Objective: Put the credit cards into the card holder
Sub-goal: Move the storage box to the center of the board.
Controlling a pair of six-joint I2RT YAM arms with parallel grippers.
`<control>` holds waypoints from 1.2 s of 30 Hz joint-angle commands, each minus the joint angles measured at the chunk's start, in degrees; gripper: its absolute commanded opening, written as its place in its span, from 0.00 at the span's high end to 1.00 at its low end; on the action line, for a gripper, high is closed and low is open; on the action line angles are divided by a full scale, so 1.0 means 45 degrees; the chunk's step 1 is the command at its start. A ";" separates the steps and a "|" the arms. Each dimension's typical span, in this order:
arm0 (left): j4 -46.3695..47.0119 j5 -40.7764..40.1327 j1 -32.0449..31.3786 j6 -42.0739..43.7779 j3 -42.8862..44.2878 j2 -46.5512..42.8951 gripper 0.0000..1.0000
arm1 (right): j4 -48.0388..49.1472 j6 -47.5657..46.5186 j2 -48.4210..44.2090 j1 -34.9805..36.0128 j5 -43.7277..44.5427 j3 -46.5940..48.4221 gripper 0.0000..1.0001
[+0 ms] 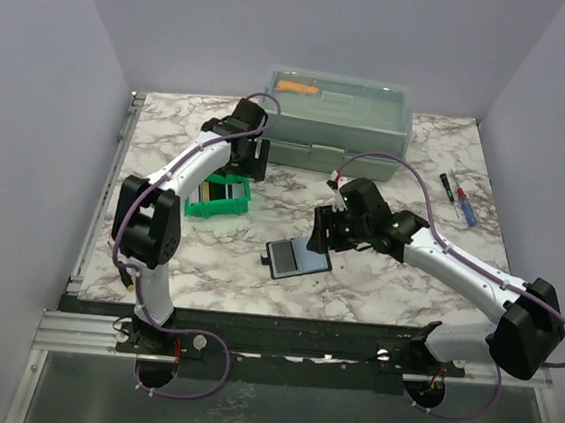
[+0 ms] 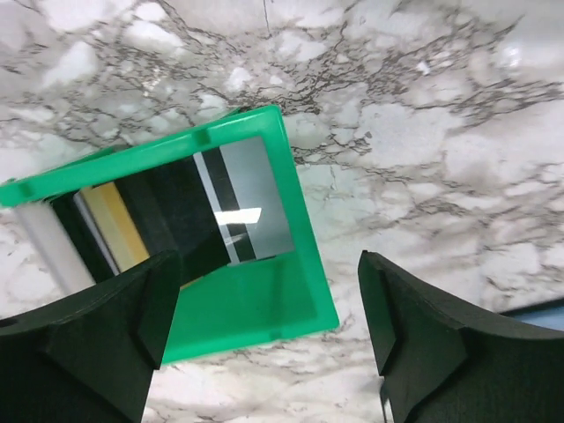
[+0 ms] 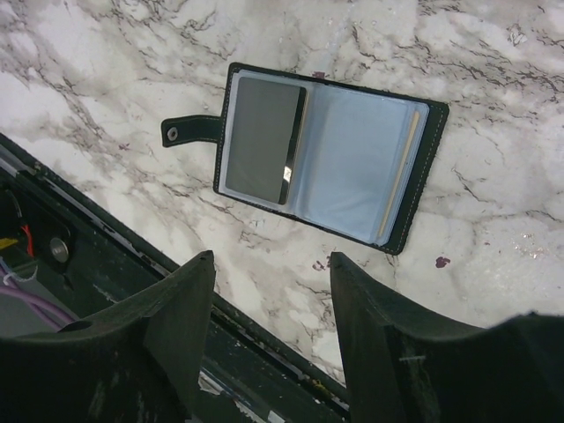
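Overhead, two robot arms reach out over a white-and-grey marble table (image 1: 374, 291). The left gripper (image 2: 266, 263) hangs with its fingers pointing down, spread wide, and nothing between or touching them. Directly beneath it, partly under its left finger, sits a small green plastic bin (image 2: 264, 319). The credit cards (image 2: 251, 189) are packed side by side inside this bin: a grey-silver one nearest the gap between the fingers, then black ones, then a yellowish one and a pale one further toward the left finger's side. Just beyond this gripper in the top view stands a big grey-green lidded toolbox (image 1: 334, 127) with an orange object (image 1: 296, 87) on its lid. The right gripper (image 3: 273, 259) is also parted, about halfway, and holds nothing. The card holder (image 3: 352, 159) lies flat and opened on the marble just beyond its fingertips, not touching them. A grey card (image 3: 263, 141) fills the holder's pocket on the gripper's left-finger side. The pale see-through pocket on the other side shows only a thin yellowish edge near the holder's far border. A short black strap (image 3: 189, 132) with a pale stud sticks out from the holder's left side. Two screwdrivers (image 1: 459, 199) lie well away, off to the right gripper's outer side.
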 commanded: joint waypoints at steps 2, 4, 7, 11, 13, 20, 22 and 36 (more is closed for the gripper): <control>-0.0900 -0.0579 0.0672 -0.0845 -0.0205 -0.2389 0.09 | -0.0827 -0.0332 -0.0601 -0.0008 0.0143 0.0563 0.41; -0.0925 -0.0462 0.1371 -0.0967 -0.0794 -0.2794 0.07 | -0.0840 -0.0384 -0.0627 -0.0006 0.0191 0.0635 0.40; -0.0941 -0.0299 0.2350 -0.0733 -0.1324 -0.2912 0.06 | -0.0821 -0.0425 -0.0528 -0.0006 0.0245 0.0783 0.40; -0.0999 -0.0755 0.2816 -0.0232 -0.1383 -0.2336 0.05 | -0.0606 -0.0492 -0.0213 -0.0006 0.0230 0.0904 0.40; -0.1035 -0.0814 0.2964 -0.0283 -0.1366 -0.1971 0.05 | -0.0539 -0.0507 -0.0014 -0.0007 0.0156 0.1008 0.40; -0.1140 -0.1170 0.3347 -0.0489 -0.1346 -0.1245 0.11 | -0.0413 -0.0582 0.0438 -0.0006 -0.0066 0.1294 0.40; -0.1136 -0.1112 0.3512 -0.0563 -0.1467 -0.1081 0.16 | -0.0454 -0.0619 0.0504 -0.0029 -0.0091 0.1373 0.40; -0.0573 -0.1096 0.3666 -0.0743 -0.2189 -0.0394 0.41 | -0.0524 -0.0734 0.0856 -0.0025 -0.0129 0.1524 0.40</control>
